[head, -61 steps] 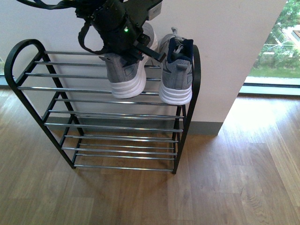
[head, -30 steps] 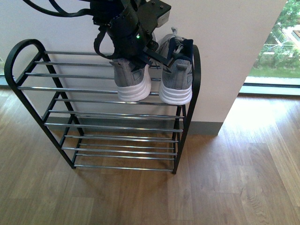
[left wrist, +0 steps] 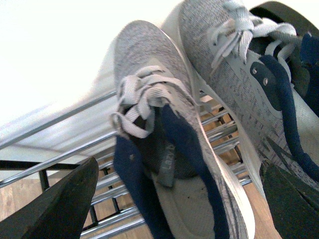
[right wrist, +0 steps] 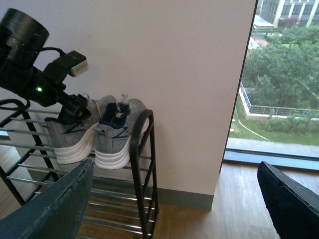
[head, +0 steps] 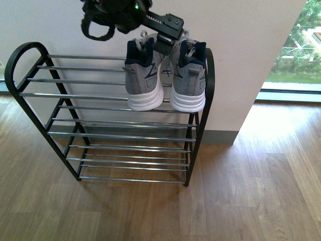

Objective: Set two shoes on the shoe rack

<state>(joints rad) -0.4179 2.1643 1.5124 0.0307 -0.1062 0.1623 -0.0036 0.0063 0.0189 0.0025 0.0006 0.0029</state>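
Note:
Both grey knit shoes stand side by side, heels toward me, at the right end of the shoe rack's (head: 31, 94) top tier: one shoe (head: 144, 83) on the left, the other (head: 189, 80) next to the black end frame. My left gripper (head: 163, 41) hovers open just above and between their collars, holding nothing. In the left wrist view, the left gripper (left wrist: 174, 199) has its fingers spread on either side of the nearer shoe (left wrist: 149, 79), and the second shoe (left wrist: 229, 74) lies beside it. My right gripper (right wrist: 169, 206) is open and empty, well away from the rack (right wrist: 145, 149).
A white wall (head: 241, 60) stands behind the rack with a grey skirting board (head: 220, 136). A floor-level window (head: 296, 55) is at the right. Wooden floor (head: 225, 201) spreads in front. Lower chrome tiers (head: 125, 145) hold nothing.
The left gripper carried one shoe rightward beside the other, set it on the top tier, let go and rose above the collars.

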